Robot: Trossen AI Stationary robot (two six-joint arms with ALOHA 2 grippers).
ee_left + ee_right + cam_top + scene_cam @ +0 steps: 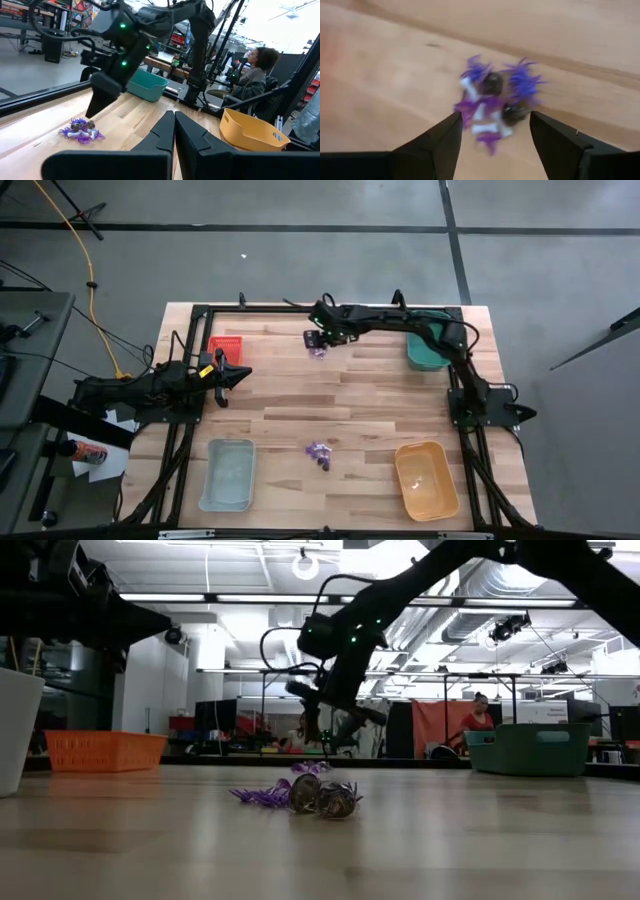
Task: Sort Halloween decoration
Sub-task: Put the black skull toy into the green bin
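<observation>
Fingers of my right gripper (pixel 492 142) spread apart, small cluster of purple, whitish and dark plastic Halloween decoration pieces (pixel 495 102) lying on pale wooden table (pixel 380 75) just ahead, untouched, my left gripper (pixel 174 131) pressed together, waiting apart.

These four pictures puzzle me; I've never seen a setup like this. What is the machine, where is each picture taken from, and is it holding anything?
Two dark robot arms work at a wooden table. One picture looks straight down, one looks level across the tabletop, and two come from cameras on the wrists. The right gripper hangs open over a small pile of decorations, purple, whitish and dark, holding nothing. A second pile lies nearer the front. The left gripper waits shut beside the red tray. Green, pale blue and orange trays sit near the other corners.
</observation>
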